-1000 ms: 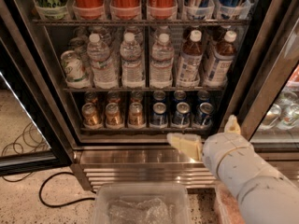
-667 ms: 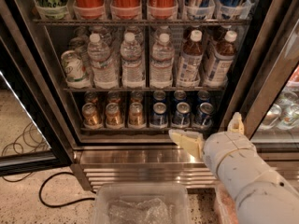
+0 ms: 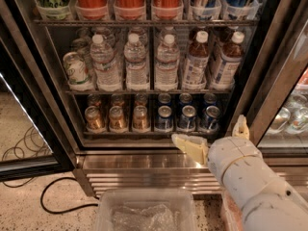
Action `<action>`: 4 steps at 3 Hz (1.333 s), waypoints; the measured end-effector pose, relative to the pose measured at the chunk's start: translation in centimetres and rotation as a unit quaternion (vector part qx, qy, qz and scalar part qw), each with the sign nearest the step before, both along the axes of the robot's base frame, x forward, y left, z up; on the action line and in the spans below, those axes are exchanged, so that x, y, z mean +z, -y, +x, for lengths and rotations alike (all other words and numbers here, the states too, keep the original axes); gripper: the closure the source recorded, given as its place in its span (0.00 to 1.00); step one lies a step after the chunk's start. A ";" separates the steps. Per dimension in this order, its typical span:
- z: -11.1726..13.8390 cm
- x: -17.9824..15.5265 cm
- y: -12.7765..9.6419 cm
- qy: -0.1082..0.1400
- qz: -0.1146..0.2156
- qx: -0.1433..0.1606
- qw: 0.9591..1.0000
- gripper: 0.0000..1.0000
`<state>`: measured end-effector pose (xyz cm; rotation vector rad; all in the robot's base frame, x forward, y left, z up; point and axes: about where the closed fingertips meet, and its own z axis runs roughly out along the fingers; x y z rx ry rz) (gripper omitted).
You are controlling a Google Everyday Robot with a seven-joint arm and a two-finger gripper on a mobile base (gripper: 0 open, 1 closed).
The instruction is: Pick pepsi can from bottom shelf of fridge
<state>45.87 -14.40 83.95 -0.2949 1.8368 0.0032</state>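
Gripper (image 3: 208, 130) spread wide, empty, touching nothing. Hovers before fridge (image 3: 134, 163) steel base, just below front rail of bottom shelf (image 3: 125, 134). Pepsi can (image 3: 210, 118) upright on that shelf, rightmost of front blue row, just above and behind gripper, apart from both fingers. Gold-brown cans (image 3: 118, 118) up-left of gripper.

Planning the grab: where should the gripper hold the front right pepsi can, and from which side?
Grip the front right pepsi can across its side wall, mid-height, coming from the front over the bottom shelf rail: it stands upright, another can close beside. The open gripper hangs below it.
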 end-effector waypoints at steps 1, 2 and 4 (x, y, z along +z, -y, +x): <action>-1.0 -0.9 -1.7 0.011 0.024 0.047 0.999 0.00; -3.9 -2.1 -3.1 0.042 0.034 0.077 0.996 0.00; -6.1 -5.0 0.1 0.109 0.051 0.012 0.993 0.00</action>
